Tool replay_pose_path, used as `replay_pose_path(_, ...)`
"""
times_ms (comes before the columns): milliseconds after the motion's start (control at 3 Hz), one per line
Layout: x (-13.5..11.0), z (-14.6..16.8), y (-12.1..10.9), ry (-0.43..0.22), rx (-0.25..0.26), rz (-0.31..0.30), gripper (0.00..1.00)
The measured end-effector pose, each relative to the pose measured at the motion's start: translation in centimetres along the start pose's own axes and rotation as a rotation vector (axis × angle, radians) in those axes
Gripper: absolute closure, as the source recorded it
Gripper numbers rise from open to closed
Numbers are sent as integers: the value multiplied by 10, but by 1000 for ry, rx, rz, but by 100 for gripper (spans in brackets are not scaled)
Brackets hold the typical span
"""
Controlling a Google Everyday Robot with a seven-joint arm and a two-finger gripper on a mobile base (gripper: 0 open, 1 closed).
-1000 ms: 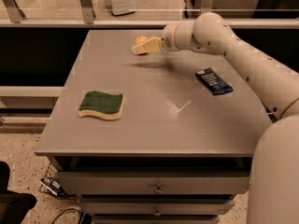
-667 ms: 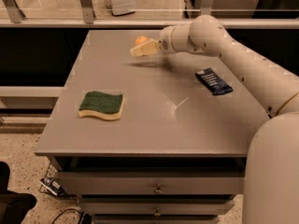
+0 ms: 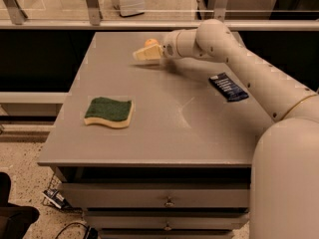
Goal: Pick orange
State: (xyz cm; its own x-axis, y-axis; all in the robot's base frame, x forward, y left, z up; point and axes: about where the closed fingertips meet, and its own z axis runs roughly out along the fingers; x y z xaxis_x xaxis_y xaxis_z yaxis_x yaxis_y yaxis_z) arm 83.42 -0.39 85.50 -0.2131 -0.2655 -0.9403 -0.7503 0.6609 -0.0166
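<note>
The orange point(image 3: 151, 42) is a small round fruit at the far middle of the grey table point(image 3: 164, 133). Only its top shows behind the gripper's pale fingers point(image 3: 144, 55). My gripper point(image 3: 142, 54) reaches in from the right at the end of the white arm point(image 3: 249, 68) and sits just in front of the orange, close to the table top. I cannot tell whether the fingers touch the orange.
A green-and-yellow sponge point(image 3: 109, 111) lies at the left front of the table. A dark blue packet point(image 3: 228, 86) lies at the right, under the arm. A rail and glass panel point(image 3: 149, 24) run along the far edge. Drawers point(image 3: 164, 200) sit below the front edge.
The gripper has moved a little to the left along the far side of the table, closer in front of the orange. The sponge and packet have not moved.
</note>
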Motion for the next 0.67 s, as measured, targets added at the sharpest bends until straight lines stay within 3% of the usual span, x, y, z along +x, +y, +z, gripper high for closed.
replay_pose_path(667,1,4,3,3,-6,1,63)
